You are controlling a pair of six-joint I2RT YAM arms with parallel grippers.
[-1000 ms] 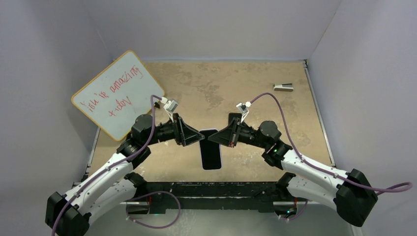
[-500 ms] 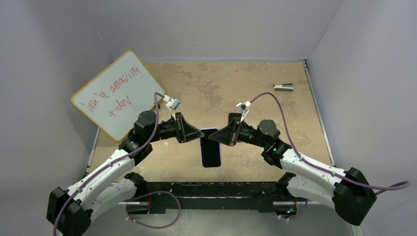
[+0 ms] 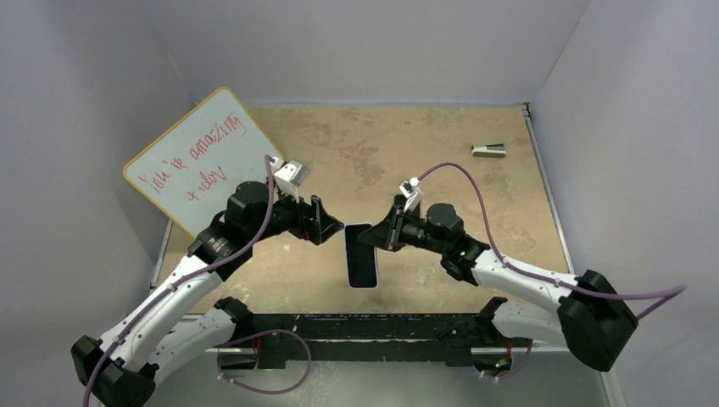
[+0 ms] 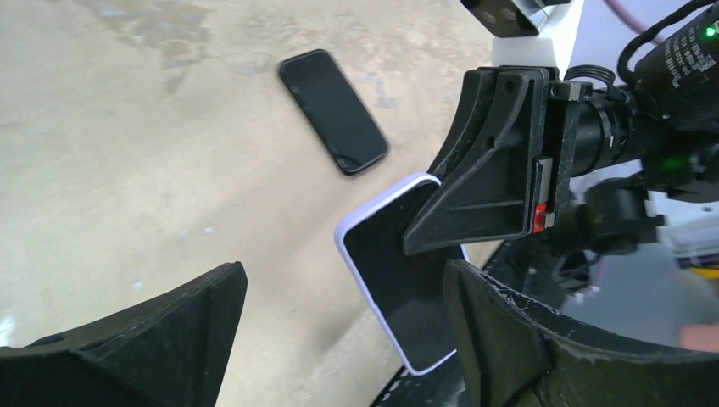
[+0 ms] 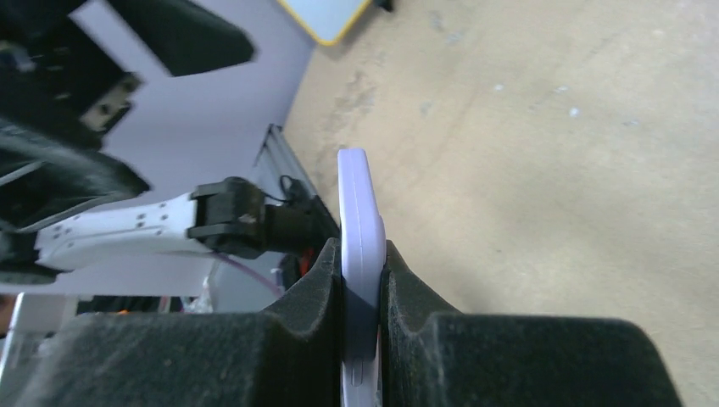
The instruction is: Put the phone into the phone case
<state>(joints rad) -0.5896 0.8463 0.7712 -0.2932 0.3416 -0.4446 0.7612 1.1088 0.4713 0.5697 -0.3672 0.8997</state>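
Phone case pinched, right end effector.

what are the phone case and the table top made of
The phone case: pale lavender, smooth matte shell with rounded edges, likely soft plastic or silicone; which one is unclear. The table top: tan board, dull and mottled with dark stains, perhaps worn wood or fibreboard.

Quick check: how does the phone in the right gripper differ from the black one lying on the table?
The phone in the right gripper wears the pale phone case, a light rim round its dark face; the loose black phone shows no rim. The phone is clamped face and back by that gripper and tilted, apparently lifted; the loose black phone lies flat on the table, untouched. Both are dark, rounded-corner slabs.
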